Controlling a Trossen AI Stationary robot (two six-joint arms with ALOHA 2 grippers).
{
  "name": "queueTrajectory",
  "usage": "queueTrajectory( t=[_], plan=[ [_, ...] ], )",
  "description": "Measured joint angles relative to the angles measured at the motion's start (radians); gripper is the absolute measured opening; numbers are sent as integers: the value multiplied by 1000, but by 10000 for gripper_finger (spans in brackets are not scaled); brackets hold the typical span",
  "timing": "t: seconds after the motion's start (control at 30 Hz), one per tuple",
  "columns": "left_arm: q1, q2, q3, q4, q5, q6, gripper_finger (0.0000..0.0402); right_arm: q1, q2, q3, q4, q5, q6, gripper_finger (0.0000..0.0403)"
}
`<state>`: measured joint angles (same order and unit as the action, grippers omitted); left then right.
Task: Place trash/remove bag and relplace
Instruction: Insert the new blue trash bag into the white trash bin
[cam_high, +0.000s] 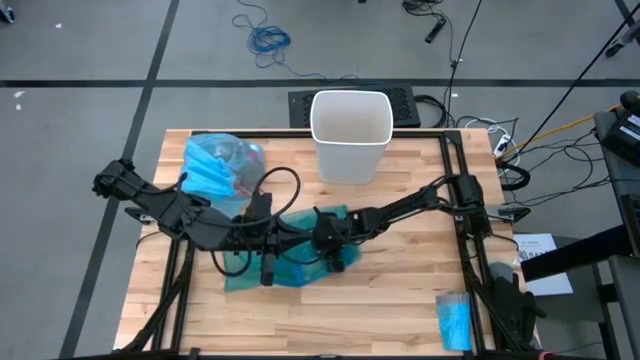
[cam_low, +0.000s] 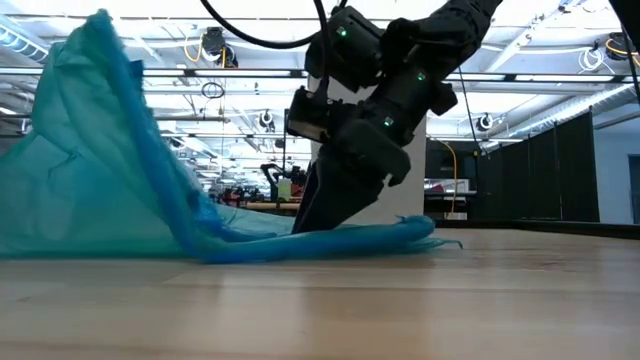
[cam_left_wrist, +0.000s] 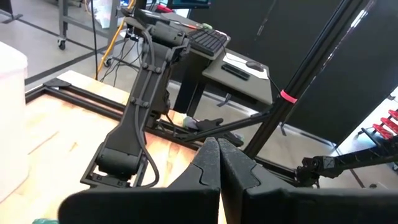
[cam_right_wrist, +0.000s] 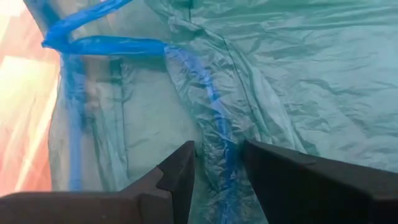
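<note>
Jaws of the right gripper (cam_right_wrist: 217, 171) stand partly open, around a fold of teal-green bag (cam_high: 300, 262) on the desk (cam_high: 400, 300); left gripper (cam_left_wrist: 219, 165) jaws are closed, empty.

Thin, crinkly, glossy teal plastic bag (cam_right_wrist: 261, 81) bunches between my matt black fingers (cam_right_wrist: 177, 174); beneath it, smooth pale wooden table (cam_high: 380, 310).

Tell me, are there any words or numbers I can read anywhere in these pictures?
None can be read.
Paper sheet on the floor beside the table: it has dark marks, too small to read.
White bin, teal bag: no writing shows.
</note>
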<state>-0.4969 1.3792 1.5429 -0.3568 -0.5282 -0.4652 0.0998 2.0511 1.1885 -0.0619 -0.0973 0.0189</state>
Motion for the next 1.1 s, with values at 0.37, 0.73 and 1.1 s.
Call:
queueTrajectory(
  t=[0.37, 0.73, 1.1],
  plan=[
    [0, 0, 0, 3, -3, 0, 0, 0, -35, -6, -31, -11, 95, 9],
    [-1, 0, 0, 3, -4, 13, 0, 0, -244, -3, -81, -14, 129, 0],
    [-3, -82, 1, 14, -2, 63, 0, 0, -516, -2, -143, -3, 166, 0]
  ],
)
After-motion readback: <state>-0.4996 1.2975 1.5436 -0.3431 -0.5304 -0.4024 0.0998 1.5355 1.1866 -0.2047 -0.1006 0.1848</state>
